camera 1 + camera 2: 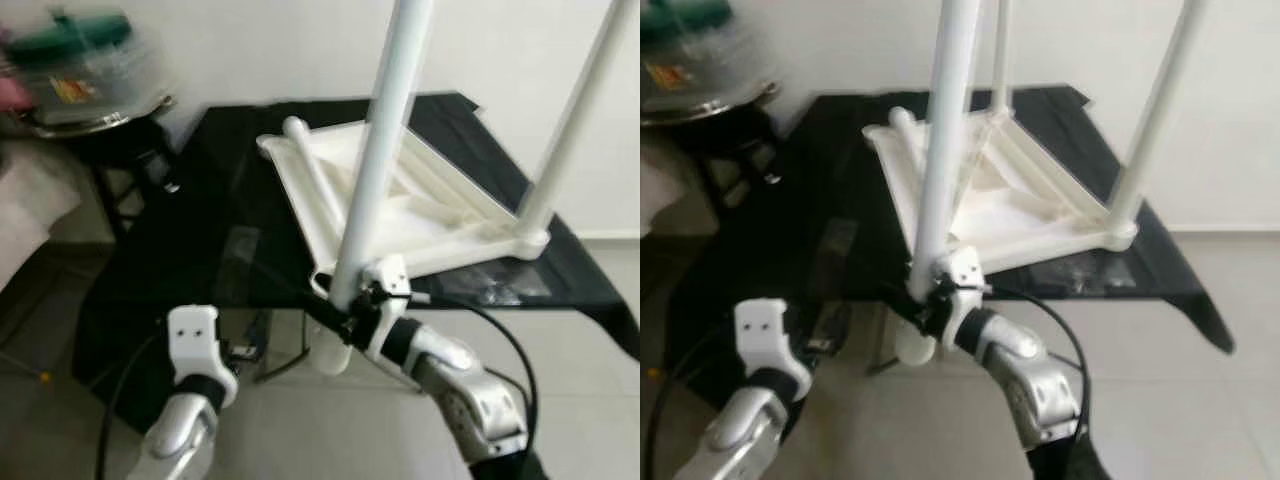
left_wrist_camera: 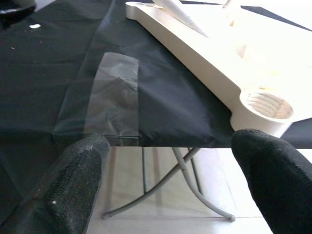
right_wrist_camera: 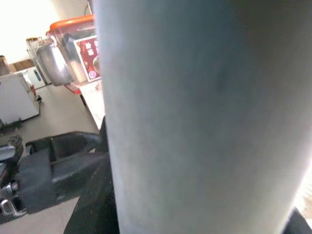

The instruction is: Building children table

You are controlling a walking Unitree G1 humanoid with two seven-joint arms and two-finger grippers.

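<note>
Left pincer [image 1: 193,338] low before black table [image 1: 180,260], fingers [image 2: 73,180] spread, holding nothing. I see right pincer [image 1: 352,318] clamped on white leg [image 1: 385,150], near-upright, at near corner of upturned tabletop [image 1: 400,205].

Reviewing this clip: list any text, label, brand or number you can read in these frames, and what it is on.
No text is legible.
Red label on the orange-lidded plastic container: print too blurred to read.
Yellow-red sticker on the clear container with a green lid: too blurred to read.
White table top, white leg and black cloth: no markings.
</note>
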